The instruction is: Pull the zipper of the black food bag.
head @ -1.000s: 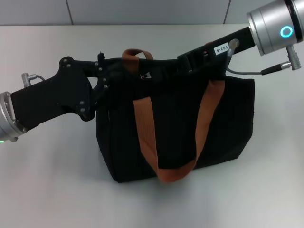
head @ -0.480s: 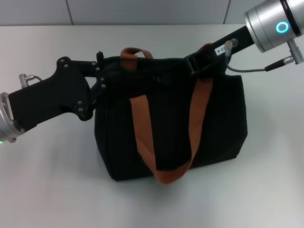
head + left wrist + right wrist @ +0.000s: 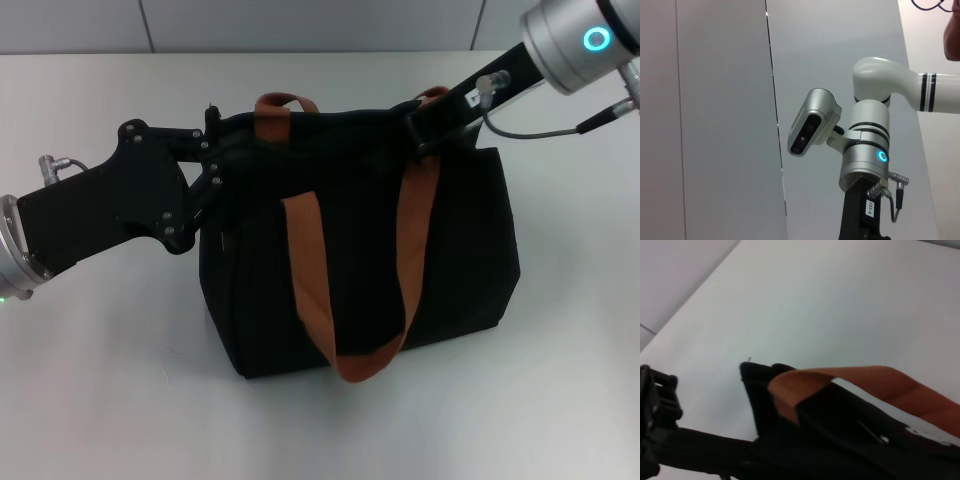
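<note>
Since a second ago the right gripper (image 3: 425, 128) has travelled a little way along the top of the bag toward the robot's right, and the bag's right side has been drawn in a little with it.

The black food bag (image 3: 350, 250) stands upright on the white table (image 3: 100, 400), its near orange-brown strap (image 3: 350, 290) hanging down the front face and the far strap (image 3: 285, 105) looping up behind. The left gripper (image 3: 225, 165) grips the fabric at the bag's top left corner, holding it. The right gripper sits at the top right corner where the strap meets the rim, and its fingers are lost against the black cloth, so their opening cannot be judged.

The zipper's pull tab is not visible in any view; it is probably under the right gripper. The zip line runs left to right along the bag's top, so the right arm is nearer, and little travel seems to remain.
</note>
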Robot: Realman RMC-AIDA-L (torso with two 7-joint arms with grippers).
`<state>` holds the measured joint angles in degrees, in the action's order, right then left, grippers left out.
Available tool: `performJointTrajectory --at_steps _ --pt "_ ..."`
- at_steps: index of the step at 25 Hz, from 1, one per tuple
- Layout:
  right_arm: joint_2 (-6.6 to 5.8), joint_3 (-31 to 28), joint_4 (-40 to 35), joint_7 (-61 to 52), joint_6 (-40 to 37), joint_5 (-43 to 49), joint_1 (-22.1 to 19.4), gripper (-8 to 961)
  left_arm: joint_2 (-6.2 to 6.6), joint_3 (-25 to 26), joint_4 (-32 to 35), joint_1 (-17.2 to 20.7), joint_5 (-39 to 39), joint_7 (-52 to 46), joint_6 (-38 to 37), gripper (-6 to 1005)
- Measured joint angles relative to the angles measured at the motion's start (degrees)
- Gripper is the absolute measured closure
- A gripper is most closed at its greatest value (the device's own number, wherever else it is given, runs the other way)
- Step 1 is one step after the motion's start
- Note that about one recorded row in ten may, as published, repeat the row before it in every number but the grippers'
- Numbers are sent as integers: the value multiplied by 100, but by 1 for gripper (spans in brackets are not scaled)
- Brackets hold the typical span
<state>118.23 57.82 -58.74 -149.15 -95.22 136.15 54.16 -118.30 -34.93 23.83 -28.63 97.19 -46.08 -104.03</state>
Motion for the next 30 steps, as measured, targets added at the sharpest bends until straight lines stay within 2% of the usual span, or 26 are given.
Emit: performJointTrajectory --at_steps 20,30 --pt "-8 -111 -1350 -575 -551 979 -199 939 18 21 -2 16 -12 -15 38 951" --pt "-18 -295 -1649 -603 -658 1018 -315 912 26 29 -2 33 -12 -23 60 950"
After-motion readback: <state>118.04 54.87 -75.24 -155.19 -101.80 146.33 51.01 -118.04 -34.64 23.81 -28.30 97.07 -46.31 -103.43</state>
